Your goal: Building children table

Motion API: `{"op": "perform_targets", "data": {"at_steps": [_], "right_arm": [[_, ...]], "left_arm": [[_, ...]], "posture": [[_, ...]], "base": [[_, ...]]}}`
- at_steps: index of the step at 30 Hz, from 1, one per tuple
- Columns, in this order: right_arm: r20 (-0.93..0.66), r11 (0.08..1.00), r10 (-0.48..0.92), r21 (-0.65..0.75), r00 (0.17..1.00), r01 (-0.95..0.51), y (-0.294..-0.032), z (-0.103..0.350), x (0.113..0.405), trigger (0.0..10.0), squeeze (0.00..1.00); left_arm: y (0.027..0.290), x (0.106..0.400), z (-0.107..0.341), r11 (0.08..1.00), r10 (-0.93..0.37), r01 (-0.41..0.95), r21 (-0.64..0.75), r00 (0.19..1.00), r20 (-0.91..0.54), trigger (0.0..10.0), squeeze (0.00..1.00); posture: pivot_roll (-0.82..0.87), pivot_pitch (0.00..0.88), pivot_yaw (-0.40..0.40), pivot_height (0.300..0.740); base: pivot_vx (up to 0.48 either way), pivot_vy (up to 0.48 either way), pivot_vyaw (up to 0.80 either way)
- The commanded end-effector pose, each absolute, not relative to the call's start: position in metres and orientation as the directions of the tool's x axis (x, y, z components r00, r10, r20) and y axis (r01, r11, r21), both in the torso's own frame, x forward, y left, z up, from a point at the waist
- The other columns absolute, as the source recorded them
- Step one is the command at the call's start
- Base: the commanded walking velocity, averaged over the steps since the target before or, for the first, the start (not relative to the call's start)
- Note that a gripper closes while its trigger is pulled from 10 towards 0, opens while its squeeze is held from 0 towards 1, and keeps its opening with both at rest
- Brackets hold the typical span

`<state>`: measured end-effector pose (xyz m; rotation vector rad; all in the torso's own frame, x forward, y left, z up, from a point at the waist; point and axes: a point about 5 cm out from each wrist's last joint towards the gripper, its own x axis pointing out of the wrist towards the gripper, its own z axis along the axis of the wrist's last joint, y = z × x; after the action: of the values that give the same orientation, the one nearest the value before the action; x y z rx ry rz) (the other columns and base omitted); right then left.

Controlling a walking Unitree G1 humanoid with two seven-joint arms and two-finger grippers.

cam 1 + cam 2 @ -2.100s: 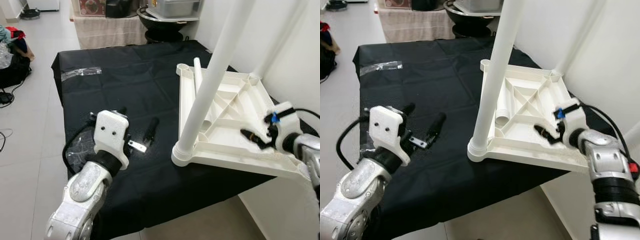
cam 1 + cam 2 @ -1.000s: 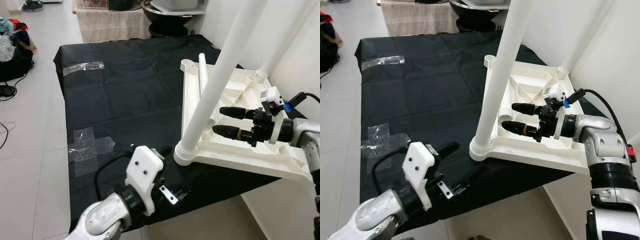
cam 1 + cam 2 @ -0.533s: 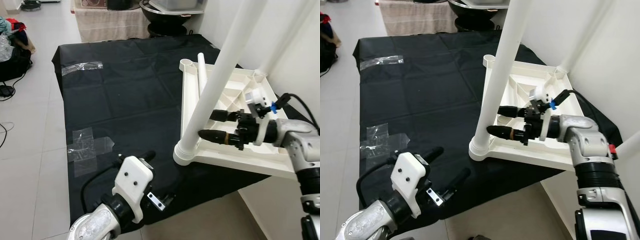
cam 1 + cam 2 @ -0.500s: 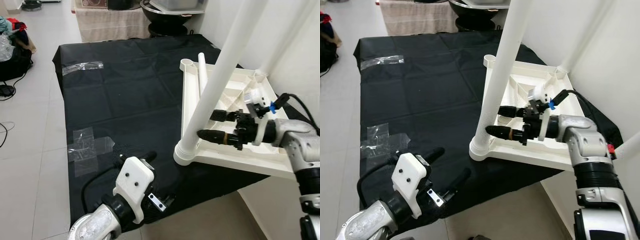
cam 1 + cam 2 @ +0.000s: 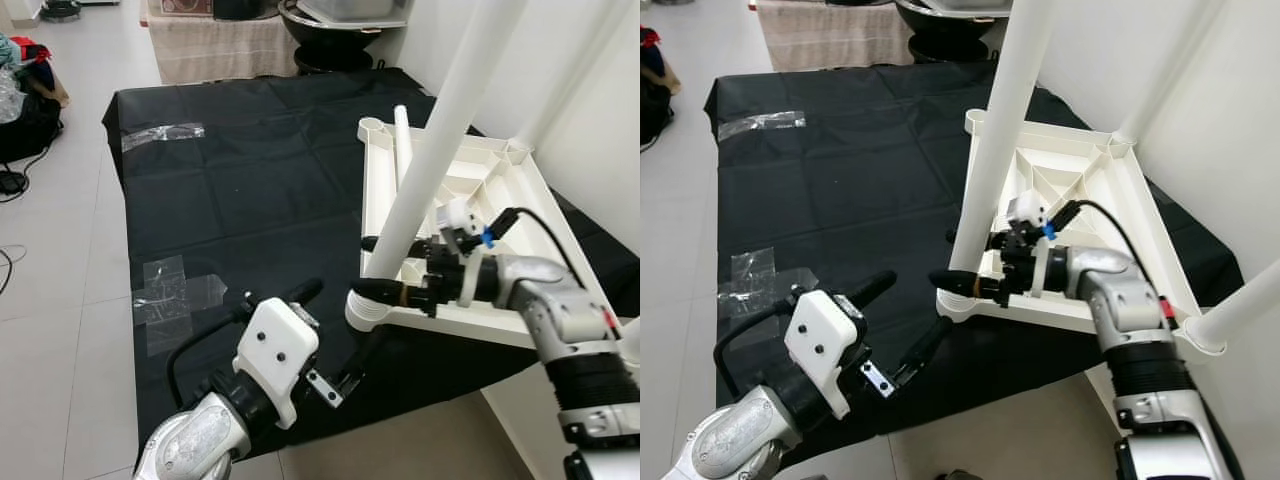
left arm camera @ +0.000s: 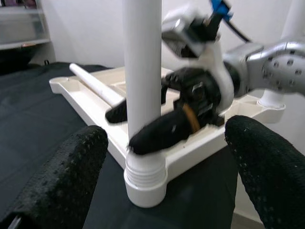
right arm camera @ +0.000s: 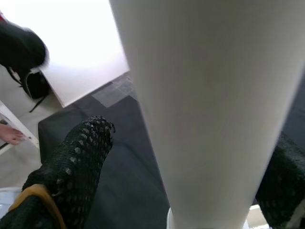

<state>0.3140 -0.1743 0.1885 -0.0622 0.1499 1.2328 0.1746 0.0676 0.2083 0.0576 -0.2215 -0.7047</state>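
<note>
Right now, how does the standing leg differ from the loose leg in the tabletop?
The standing leg is upright, seated in a corner socket; the loose leg lies flat inside the upturned tabletop. The right tool straddles the standing leg's base, fingers open; nothing grips the loose leg. Both are white tubes.

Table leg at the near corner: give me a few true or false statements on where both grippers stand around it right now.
1. The right gripper has its fingers open on either side of the upright table leg. True.
2. The left gripper is clamped on the leg. False: it hovers open over the black cloth, apart from it.
3. The white tabletop lies upside down. True.
4. The spare leg stands upright. False: it lies in the tabletop.
</note>
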Motion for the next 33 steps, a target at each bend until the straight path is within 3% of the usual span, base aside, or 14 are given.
{"op": "perform_targets", "data": {"at_steps": [1,5,6,7,20,25,28,29,30,33], "right_arm": [[-0.153,0.351,0.926,0.016,0.344,-0.936,-0.17,0.185,0.315,10.0,0.0],[-0.15,0.374,0.918,0.012,0.368,-0.927,-0.17,0.185,0.318,10.0,0.0],[-0.141,0.398,0.909,0.012,0.392,-0.917,-0.171,0.186,0.32,2.6,0.0],[-0.132,0.416,0.902,0.01,0.411,-0.909,-0.171,0.187,0.322,0.0,0.0],[-0.107,0.528,0.844,-0.009,0.526,-0.849,-0.173,0.185,0.325,0.0,0.0],[-0.13,0.713,0.681,-0.105,0.721,-0.693,-0.167,0.173,0.328,0.0,0.0],[-0.146,0.762,0.621,-0.116,0.77,-0.637,-0.168,0.17,0.331,0.0,0.0],[-0.159,0.879,0.441,-0.123,0.883,-0.461,-0.169,0.164,0.335,0.0,0.0],[-0.164,0.92,0.351,-0.12,0.922,-0.372,-0.17,0.162,0.337,0.0,0.0],[-0.162,0.951,0.243,-0.156,0.956,-0.268,-0.173,0.162,0.338,0.0,0.0]], "left_arm": [[0.069,0.178,0.214,0.775,-0.632,0.619,0.13,0.746,0.213,10.0,0.0],[0.07,0.18,0.217,0.779,-0.626,0.612,0.137,0.747,0.224,10.0,0.0],[0.071,0.181,0.218,0.782,-0.623,0.607,0.141,0.749,0.228,10.0,0.0],[0.071,0.182,0.219,0.784,-0.62,0.603,0.145,0.75,0.23,10.0,0.0],[0.072,0.187,0.221,0.784,-0.62,0.598,0.166,0.749,0.233,10.0,0.0],[0.082,0.201,0.229,0.802,-0.596,0.555,0.22,0.761,0.256,10.0,0.0],[0.084,0.204,0.23,0.806,-0.591,0.546,0.229,0.763,0.261,10.0,0.0],[0.088,0.21,0.235,0.815,-0.577,0.524,0.247,0.768,0.276,10.0,0.0],[0.089,0.212,0.236,0.819,-0.572,0.515,0.253,0.77,0.283,10.0,0.0],[0.09,0.213,0.238,0.82,-0.57,0.513,0.254,0.77,0.287,10.0,0.0]], "posture": [[0.08,0.077,-0.096,0.74],[0.08,0.076,-0.098,0.74],[0.08,0.075,-0.099,0.74],[0.08,0.074,-0.097,0.74],[0.08,0.083,-0.092,0.74],[0.07,0.089,-0.089,0.74],[0.07,0.09,-0.088,0.74],[0.07,0.095,-0.086,0.74],[0.07,0.095,-0.086,0.74],[0.07,0.095,-0.086,0.74]], "base": [[0.0,0.0,0.0],[0.0,0.0,0.0],[0.0,0.0,0.0],[0.0,0.0,0.0],[0.0,0.0,0.0],[0.0,0.0,0.0],[0.0,0.0,0.0],[0.0,0.0,0.0],[0.0,0.0,0.0],[0.0,0.0,0.0]]}}
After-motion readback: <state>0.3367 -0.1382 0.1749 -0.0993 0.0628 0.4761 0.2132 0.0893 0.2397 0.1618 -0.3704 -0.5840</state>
